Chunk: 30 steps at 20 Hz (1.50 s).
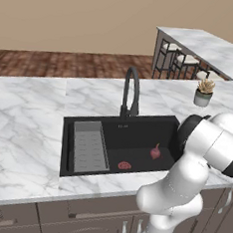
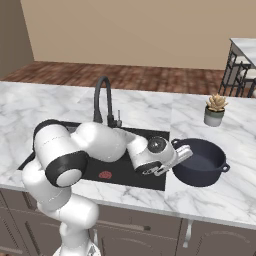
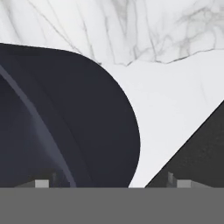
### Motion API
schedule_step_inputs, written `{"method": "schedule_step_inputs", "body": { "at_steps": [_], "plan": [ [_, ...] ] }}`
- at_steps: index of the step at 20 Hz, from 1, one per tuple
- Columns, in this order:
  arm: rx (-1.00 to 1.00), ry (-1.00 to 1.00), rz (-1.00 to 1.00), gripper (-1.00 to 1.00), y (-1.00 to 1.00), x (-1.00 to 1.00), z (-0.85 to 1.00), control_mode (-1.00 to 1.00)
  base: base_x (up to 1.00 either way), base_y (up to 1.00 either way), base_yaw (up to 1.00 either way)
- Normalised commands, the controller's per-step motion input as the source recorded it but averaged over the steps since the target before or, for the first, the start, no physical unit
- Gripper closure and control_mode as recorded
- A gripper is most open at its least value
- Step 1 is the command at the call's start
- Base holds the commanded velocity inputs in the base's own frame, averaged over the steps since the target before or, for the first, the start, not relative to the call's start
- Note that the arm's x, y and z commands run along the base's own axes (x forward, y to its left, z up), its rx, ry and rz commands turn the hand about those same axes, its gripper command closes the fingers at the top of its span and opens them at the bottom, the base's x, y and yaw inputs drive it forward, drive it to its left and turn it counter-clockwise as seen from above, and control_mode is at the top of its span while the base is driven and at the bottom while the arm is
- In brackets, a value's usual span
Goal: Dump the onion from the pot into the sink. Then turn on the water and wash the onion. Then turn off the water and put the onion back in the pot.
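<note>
The reddish-purple onion [image 1: 155, 152] lies on the floor of the black sink [image 1: 137, 133], right of the red drain [image 1: 124, 165]. The dark navy pot [image 2: 202, 165] stands upright on the marble counter just right of the sink [image 2: 150, 134]. My gripper [image 2: 183, 152] is at the pot's left rim, open. In the hand view the pot's wall [image 3: 78, 122] lies between my spread fingertips, and the gripper [image 3: 112, 183] holds nothing. No stream falls from the black gooseneck faucet [image 1: 131, 92].
A grey ribbed tray [image 1: 90, 147] fills the sink's left part. A small pale planter [image 2: 215, 111] with a spiky plant stands behind the pot. Bar stools [image 1: 178, 59] and a second counter lie at the far right. My arm's elbow [image 1: 211, 142] covers the sink's right edge.
</note>
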Motion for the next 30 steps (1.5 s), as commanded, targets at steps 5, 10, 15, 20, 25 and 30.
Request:
{"method": "schedule_step_inputs", "body": {
  "at_steps": [5, 10, 15, 20, 25, 30],
  "plan": [
    [0.06, 0.0, 0.0, -1.0, 0.0, 0.07, 0.58, -1.0, 0.0, 0.0, 0.0],
    [0.01, 0.04, 0.0, -1.0, 0.01, 0.13, 0.71, -1.0, 0.0, 0.0, 0.0],
    [-0.01, 0.0, 0.0, -1.0, 0.14, 0.12, 0.58, -1.0, 0.0, 0.0, 0.0],
    [-0.02, 0.0, -0.04, -1.0, 0.19, 0.19, 0.28, -1.0, 0.0, 0.0, 0.0],
    [0.0, -0.03, -0.06, -1.0, 0.15, 0.09, 0.29, -1.0, 0.0, 0.0, 0.0],
    [0.01, -0.12, -0.06, -1.0, 0.22, 0.0, 0.38, -1.0, 0.0, 0.0, 0.0]
  ]
}}
